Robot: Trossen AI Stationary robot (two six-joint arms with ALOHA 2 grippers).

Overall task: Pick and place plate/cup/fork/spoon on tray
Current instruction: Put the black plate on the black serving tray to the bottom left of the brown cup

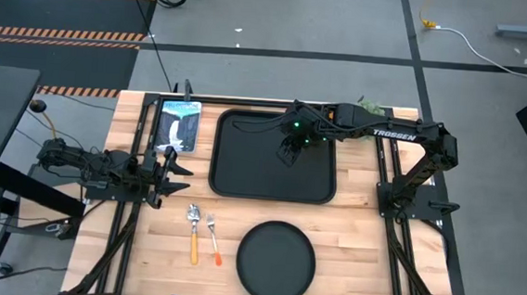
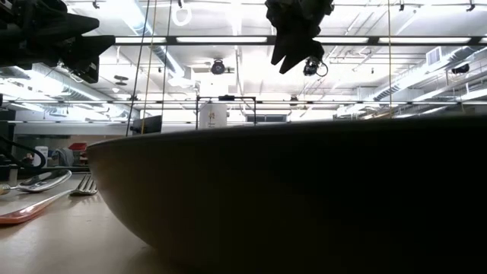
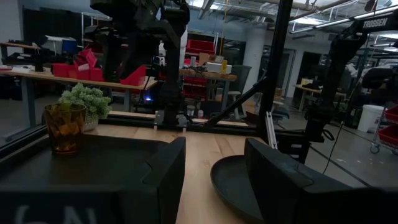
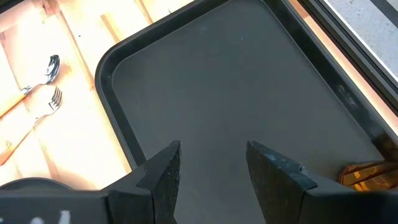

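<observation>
The black rectangular tray (image 1: 270, 181) lies at the table's middle. The amber cup (image 3: 64, 127) stands upright on the tray; it also shows in the right wrist view (image 4: 367, 175), but my right arm hides it in the high view. My right gripper (image 1: 289, 151) hangs open and empty above the tray's far part (image 4: 211, 174). The round black plate (image 1: 276, 260) lies near the front edge. The spoon (image 1: 193, 228) and the fork (image 1: 212, 239) lie side by side left of the plate. My left gripper (image 1: 180, 171) waits open at the tray's left side.
A picture card (image 1: 177, 123) lies on the table left of the tray's far corner. A small green plant (image 1: 371, 106) stands at the far edge. Black frame rails (image 1: 385, 165) run along both sides of the table. In the low view the plate's wall (image 2: 304, 198) fills the foreground.
</observation>
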